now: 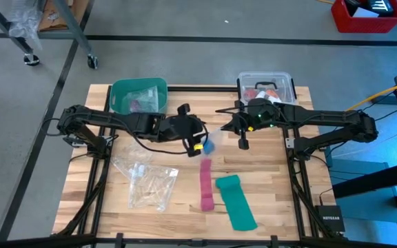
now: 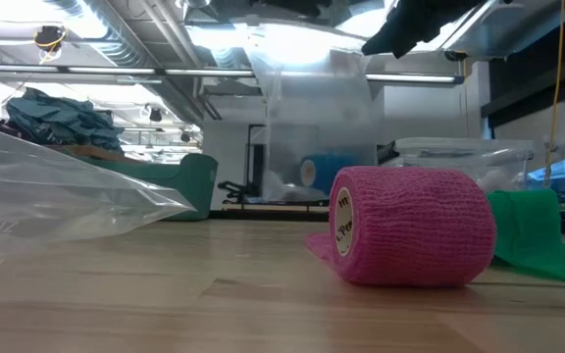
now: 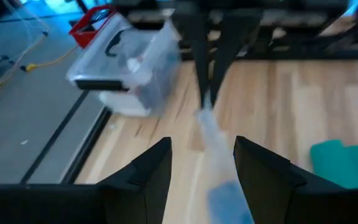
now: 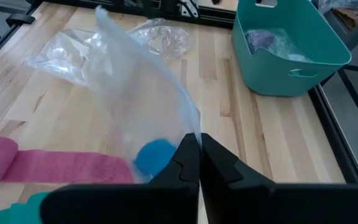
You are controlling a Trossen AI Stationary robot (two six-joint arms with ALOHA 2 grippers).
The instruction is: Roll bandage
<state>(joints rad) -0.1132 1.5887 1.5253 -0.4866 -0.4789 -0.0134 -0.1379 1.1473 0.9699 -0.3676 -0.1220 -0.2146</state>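
Note:
The bandage [image 4: 155,156] is a small bright blue roll inside a clear plastic bag [image 4: 143,99]. It also shows in the high view [image 1: 209,145] and the low view [image 2: 328,171], low in the bag. My right gripper [image 4: 196,152] is shut on the bag near the table's middle [image 1: 238,131]. My left gripper [image 3: 201,174] is open, with its fingers on either side of the bag's lower part and the blue roll [image 3: 230,200]. I cannot tell whether it touches them. My right gripper pinches the clear bag's upper edge [image 4: 193,129] between its two shut fingers, as the left wrist view also shows [image 3: 207,99]. The bag hangs down from the fingers with the blue roll in its lower part. One layer or several, I cannot tell.
A pink strip with a rolled end [image 1: 206,184] and a teal-green strip [image 1: 236,201] lie on the near side of the table. Clear plastic bags [image 1: 147,180] lie at the near left. A teal bin [image 1: 138,95] and a clear lidded box [image 1: 266,86] stand at the far edge.

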